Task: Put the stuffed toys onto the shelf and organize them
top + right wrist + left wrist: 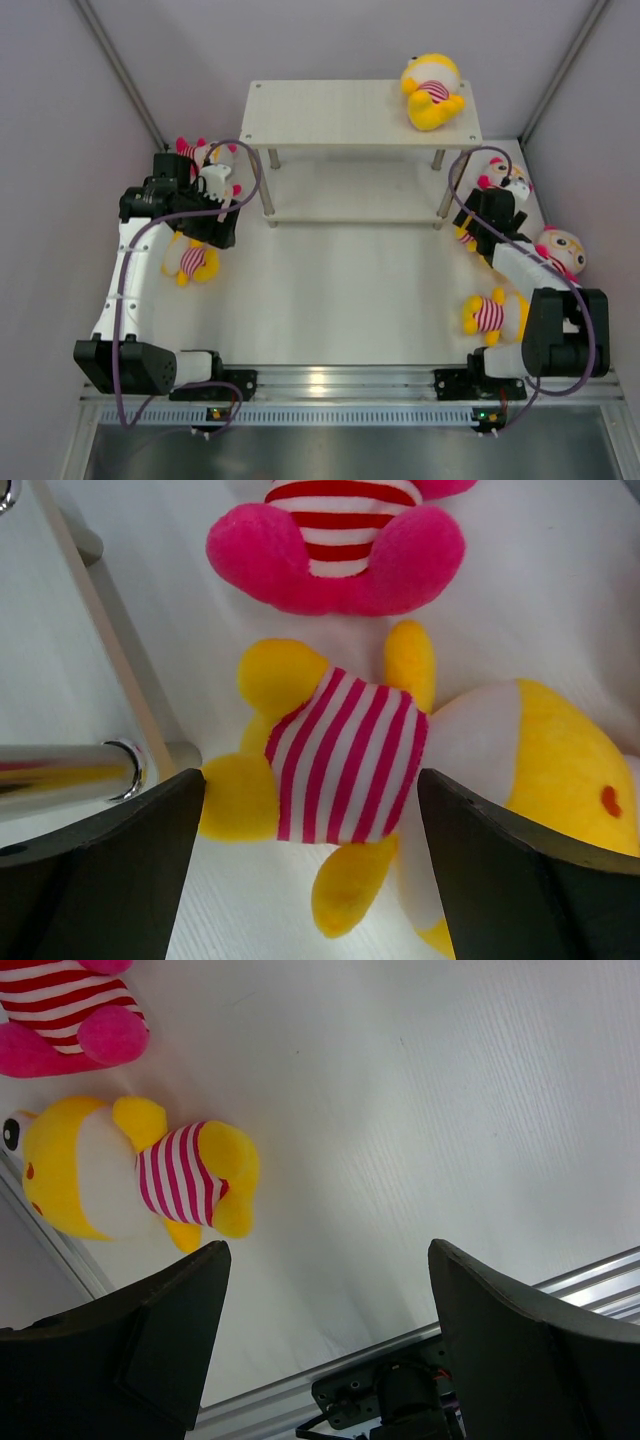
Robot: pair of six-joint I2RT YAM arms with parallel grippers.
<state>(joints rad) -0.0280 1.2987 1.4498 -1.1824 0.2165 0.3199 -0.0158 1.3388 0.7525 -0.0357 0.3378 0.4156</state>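
White tabletop (pixel 340 290), yellow doll (pixel 350 760) directly below wide-spread right tool (pixel 310 815)

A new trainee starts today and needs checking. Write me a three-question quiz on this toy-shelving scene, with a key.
1. True or false: the shelf carries exactly one doll on its top board.
2. In the right wrist view, what lies below the right gripper, between its fingers? A) a yellow-limbed doll; B) a toy car; C) nothing at all.
3. How do the jaws of the left gripper stand?
Key: 1 true. 2 A, lying there ungripped. 3 open, with nothing between them.
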